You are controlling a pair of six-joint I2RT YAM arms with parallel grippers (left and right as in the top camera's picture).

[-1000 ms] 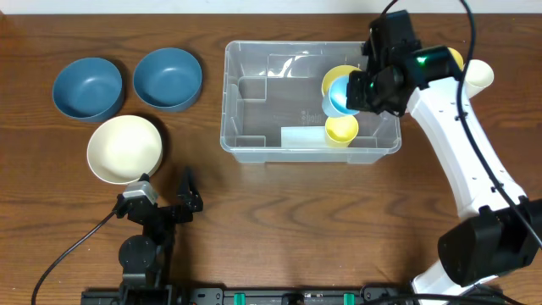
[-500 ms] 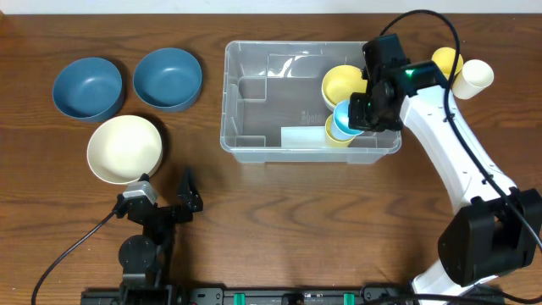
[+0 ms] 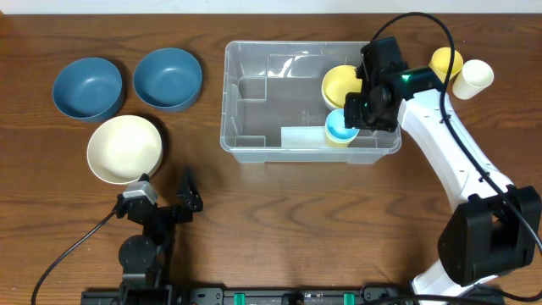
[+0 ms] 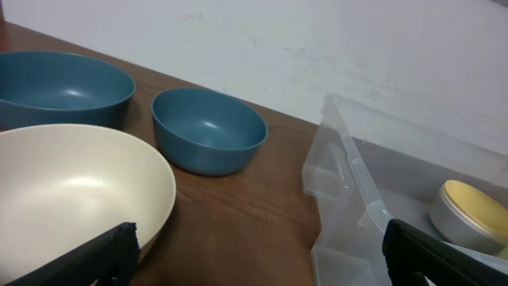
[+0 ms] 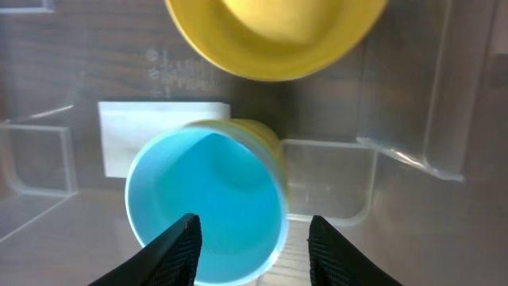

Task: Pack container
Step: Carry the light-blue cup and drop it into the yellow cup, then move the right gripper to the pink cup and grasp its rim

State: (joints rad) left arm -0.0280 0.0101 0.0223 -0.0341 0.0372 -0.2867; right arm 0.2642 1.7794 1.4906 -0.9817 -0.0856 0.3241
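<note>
The clear container (image 3: 246, 102) stands at the table's middle back. Inside its right end lie a yellow bowl (image 3: 340, 83) and a light blue cup (image 3: 340, 128) nested in a yellow cup (image 3: 341, 141). My right gripper (image 3: 362, 113) hangs open just above the blue cup (image 5: 206, 206), one finger in front of it, not gripping it (image 5: 254, 246). My left gripper (image 3: 174, 206) is open and empty near the front edge, left of the container (image 4: 349, 171).
Two blue bowls (image 3: 86, 87) (image 3: 168, 78) and a cream bowl (image 3: 124, 148) sit left of the container. A yellow cup (image 3: 446, 61) and a cream cup (image 3: 476, 76) stand at the back right. A white label (image 5: 159, 127) lies on the container floor.
My right gripper carried the blue cup down and toward the front of the container, set it into the yellow cup and let go. The left arm has not moved.
</note>
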